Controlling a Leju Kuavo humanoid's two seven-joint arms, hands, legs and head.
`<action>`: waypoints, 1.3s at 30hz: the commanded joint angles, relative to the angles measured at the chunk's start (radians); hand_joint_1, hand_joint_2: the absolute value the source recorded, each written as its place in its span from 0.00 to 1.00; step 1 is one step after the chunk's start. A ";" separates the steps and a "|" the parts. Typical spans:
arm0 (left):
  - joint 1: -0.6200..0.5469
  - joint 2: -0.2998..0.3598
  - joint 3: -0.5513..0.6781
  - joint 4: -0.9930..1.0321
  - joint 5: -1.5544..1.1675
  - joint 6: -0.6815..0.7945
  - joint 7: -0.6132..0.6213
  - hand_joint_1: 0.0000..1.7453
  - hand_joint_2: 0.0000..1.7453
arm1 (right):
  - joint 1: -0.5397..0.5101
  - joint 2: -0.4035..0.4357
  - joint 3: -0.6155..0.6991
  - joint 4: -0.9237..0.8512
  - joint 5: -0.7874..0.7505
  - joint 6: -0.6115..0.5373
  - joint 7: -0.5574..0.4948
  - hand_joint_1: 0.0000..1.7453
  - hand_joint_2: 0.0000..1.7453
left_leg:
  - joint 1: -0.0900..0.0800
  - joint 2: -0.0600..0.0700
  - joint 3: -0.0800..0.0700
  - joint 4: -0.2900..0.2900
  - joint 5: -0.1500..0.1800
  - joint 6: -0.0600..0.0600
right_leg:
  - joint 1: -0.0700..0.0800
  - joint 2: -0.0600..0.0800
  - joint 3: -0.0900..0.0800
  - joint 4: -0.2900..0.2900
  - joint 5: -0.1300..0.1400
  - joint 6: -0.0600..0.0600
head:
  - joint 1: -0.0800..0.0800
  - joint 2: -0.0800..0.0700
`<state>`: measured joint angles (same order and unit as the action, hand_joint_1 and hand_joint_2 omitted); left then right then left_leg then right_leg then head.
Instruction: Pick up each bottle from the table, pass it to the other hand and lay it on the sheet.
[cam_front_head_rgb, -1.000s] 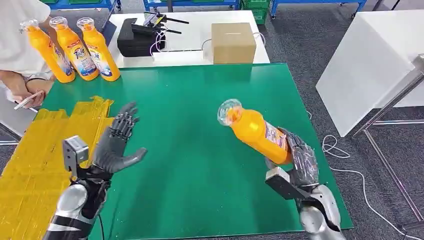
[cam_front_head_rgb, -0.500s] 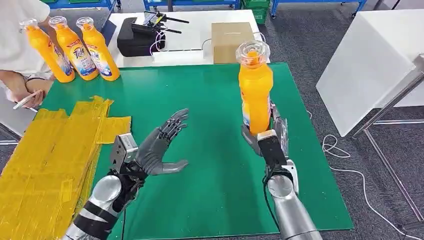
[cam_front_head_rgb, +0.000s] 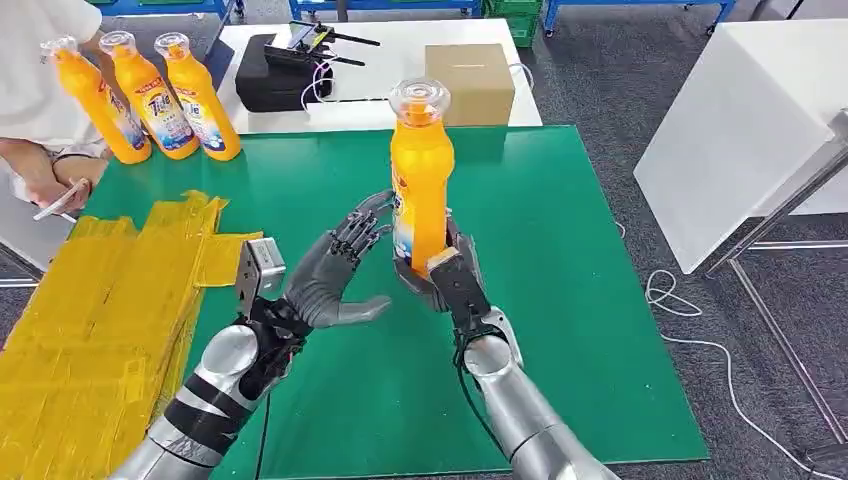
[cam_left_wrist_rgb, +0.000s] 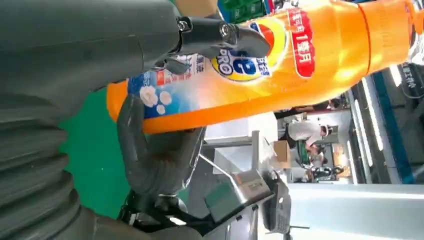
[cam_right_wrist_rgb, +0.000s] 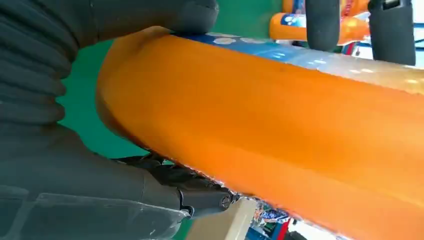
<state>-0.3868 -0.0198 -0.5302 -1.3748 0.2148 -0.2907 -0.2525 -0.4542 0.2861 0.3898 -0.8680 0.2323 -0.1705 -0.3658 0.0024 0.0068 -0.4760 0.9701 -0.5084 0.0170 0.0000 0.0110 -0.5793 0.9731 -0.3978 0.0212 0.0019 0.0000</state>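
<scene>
Gripping the upright orange bottle (cam_front_head_rgb: 421, 170) by its base, the right hand (cam_front_head_rgb: 443, 276) holds it beside the left hand (cam_front_head_rgb: 330, 275), whose spread fingers (cam_front_head_rgb: 360, 235) hold nothing.

**Bottle brought to the left hand**

You see the right hand (cam_front_head_rgb: 445, 272) carry the orange bottle (cam_front_head_rgb: 421, 170) leftward toward the table's middle, now upright rather than tilted as a second ago. Your left hand (cam_front_head_rgb: 335, 275) moves in from the yellow sheet's side, fingers spread, fingertips (cam_front_head_rgb: 372, 215) reaching the bottle's label.

bottle (cam_front_head_rgb: 421, 165): orange (blue-white label); table (cam_front_head_rgb: 560, 300): green; sheet (cam_front_head_rgb: 90, 310): yellow
</scene>
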 joint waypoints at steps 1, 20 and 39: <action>-0.064 0.001 -0.011 0.083 0.030 0.015 -0.001 0.00 1.00 | -0.021 0.060 0.307 0.208 0.138 -0.010 -0.022 1.00 1.00 | 0.001 0.002 0.002 -0.001 -0.001 -0.001 | 0.001 0.002 0.001 -0.001 0.000 0.000 | 0.000 0.000; -0.110 -0.010 0.275 0.184 0.106 0.173 -0.014 0.00 1.00 | 0.004 0.046 0.547 0.245 0.269 -0.123 -0.008 1.00 1.00 | 0.001 -0.002 0.000 0.000 0.000 -0.001 | 0.002 -0.003 0.001 -0.001 -0.001 0.000 | 0.000 0.000; -0.122 0.001 0.228 0.204 0.025 0.185 -0.024 0.00 1.00 | 0.005 0.042 0.524 0.259 0.266 -0.180 -0.006 1.00 1.00 | 0.002 -0.003 -0.001 0.001 0.000 -0.001 | 0.002 -0.004 0.000 -0.001 -0.001 0.000 | 0.000 0.000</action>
<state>-0.3866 -0.0088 -0.3239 -1.2821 0.2651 -0.1282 -0.2972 -0.4760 0.3388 0.7687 -0.6416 0.4452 -0.3208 -0.3315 0.0018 0.0073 -0.4775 0.9702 -0.5081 0.0166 0.0001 0.0111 -0.5821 0.9729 -0.3979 0.0212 0.0015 0.0000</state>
